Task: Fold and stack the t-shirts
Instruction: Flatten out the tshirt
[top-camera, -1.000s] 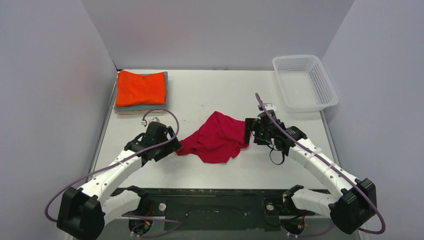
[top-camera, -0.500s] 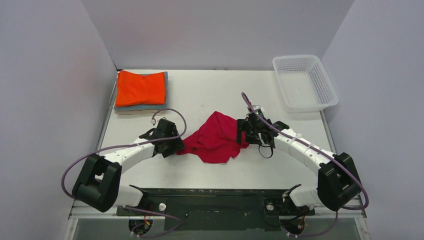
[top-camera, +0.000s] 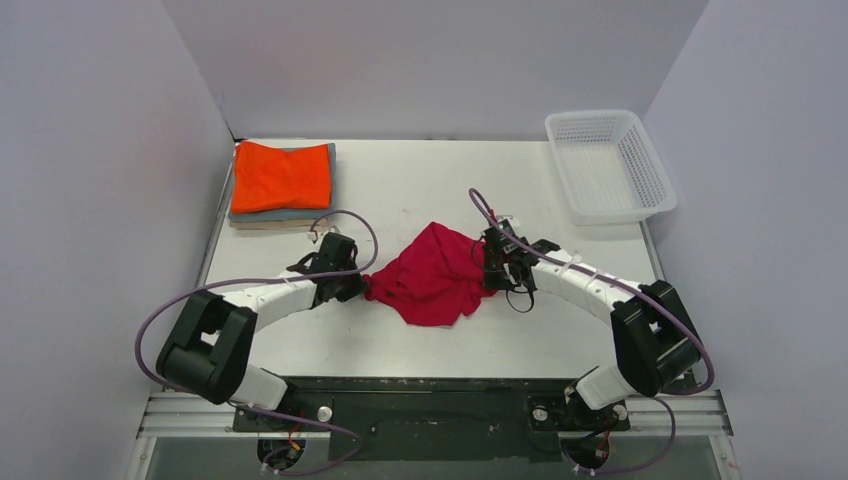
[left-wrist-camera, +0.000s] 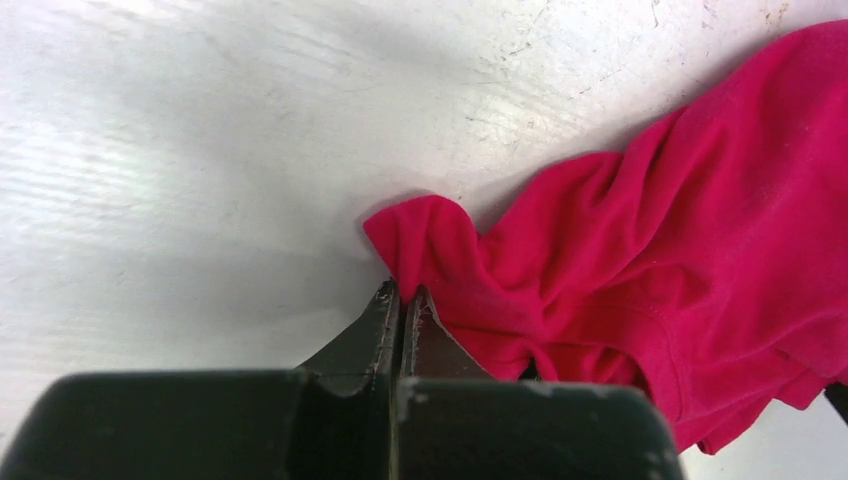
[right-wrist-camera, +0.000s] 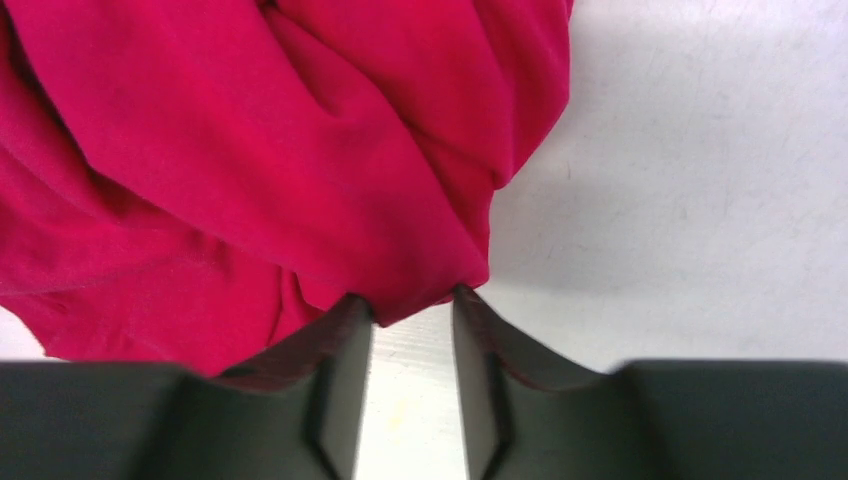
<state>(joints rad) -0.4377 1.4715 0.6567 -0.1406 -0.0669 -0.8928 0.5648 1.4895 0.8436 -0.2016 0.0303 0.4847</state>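
A crimson-red t-shirt (top-camera: 432, 280) lies crumpled at the middle of the table. My left gripper (top-camera: 363, 286) is at its left tip; in the left wrist view the jaws (left-wrist-camera: 401, 292) are pressed together on the edge of the red cloth (left-wrist-camera: 640, 250). My right gripper (top-camera: 490, 266) is at the shirt's right edge; in the right wrist view its fingertips (right-wrist-camera: 408, 298) are still apart, on either side of a fold of the red cloth (right-wrist-camera: 250, 150). At the back left sits a folded stack, with an orange t-shirt (top-camera: 282, 176) on top of a grey-blue one (top-camera: 296, 214).
A white mesh basket (top-camera: 625, 213) stands at the back right corner. Purple cables loop over both arms close to the shirt. The folded stack sits against the left wall. The table's near edge is a black rail holding the arm bases.
Both arms have reached inward to the red shirt's left and right edges. The left gripper has closed on the cloth, the right is still partly open around it, and the shirt's left tip bunched slightly.
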